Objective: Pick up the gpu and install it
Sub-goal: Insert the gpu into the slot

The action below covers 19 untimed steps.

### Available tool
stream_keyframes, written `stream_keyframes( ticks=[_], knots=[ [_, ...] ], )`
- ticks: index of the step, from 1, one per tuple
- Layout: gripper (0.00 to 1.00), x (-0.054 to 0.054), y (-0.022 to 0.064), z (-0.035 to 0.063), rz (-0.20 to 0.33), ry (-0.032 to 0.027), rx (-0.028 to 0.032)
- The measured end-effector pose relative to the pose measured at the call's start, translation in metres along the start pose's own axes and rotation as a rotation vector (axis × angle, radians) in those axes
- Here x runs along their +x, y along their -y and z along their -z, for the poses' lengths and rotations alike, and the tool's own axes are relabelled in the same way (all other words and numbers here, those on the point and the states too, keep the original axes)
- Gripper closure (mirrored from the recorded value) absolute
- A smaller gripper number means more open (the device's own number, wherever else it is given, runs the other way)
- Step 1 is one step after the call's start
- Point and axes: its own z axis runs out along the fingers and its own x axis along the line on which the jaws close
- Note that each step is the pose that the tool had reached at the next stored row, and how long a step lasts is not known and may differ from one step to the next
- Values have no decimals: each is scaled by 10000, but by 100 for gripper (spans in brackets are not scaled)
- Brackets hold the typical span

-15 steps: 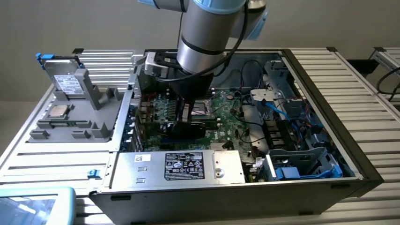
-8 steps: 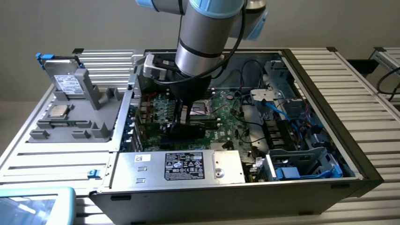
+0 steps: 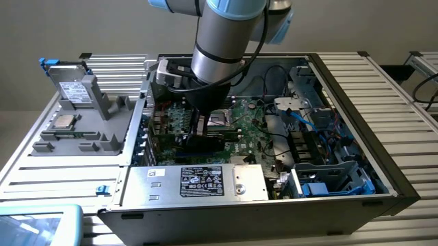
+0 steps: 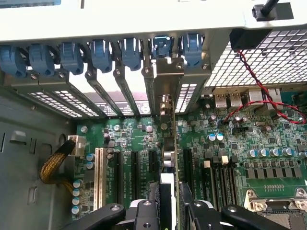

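Observation:
In the wrist view the gpu (image 4: 168, 160) stands on edge, seen from above as a thin green card. My gripper (image 4: 169, 213) is shut on it, one black finger (image 4: 144, 213) on each side. Its silver end bracket (image 4: 165, 79) reaches up to the case's rear slot openings. The card sits low over the green motherboard (image 4: 225, 143), in line with a black expansion slot; I cannot tell whether it is seated. In the exterior view my gripper (image 3: 199, 128) reaches down into the open computer case (image 3: 356, 102), near its rear wall.
Other black slots (image 4: 135, 175) and a white slot (image 4: 100, 172) lie beside the card. Blue retainer clips (image 4: 100, 52) line the rear wall. The CPU socket (image 3: 222, 119), a power supply (image 3: 198, 182), a drive cage (image 3: 329, 179) and cables crowd the case. A grey parts tray (image 3: 75, 123) stands outside.

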Motion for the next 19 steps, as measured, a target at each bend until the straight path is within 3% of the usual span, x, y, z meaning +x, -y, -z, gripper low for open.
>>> stream_keyframes(
  ticks=[15, 19],
  knots=[
    [72, 8, 1, -4, 30, 41, -37],
    [72, 6, 99, 7, 33, 46, -83]
  ],
)
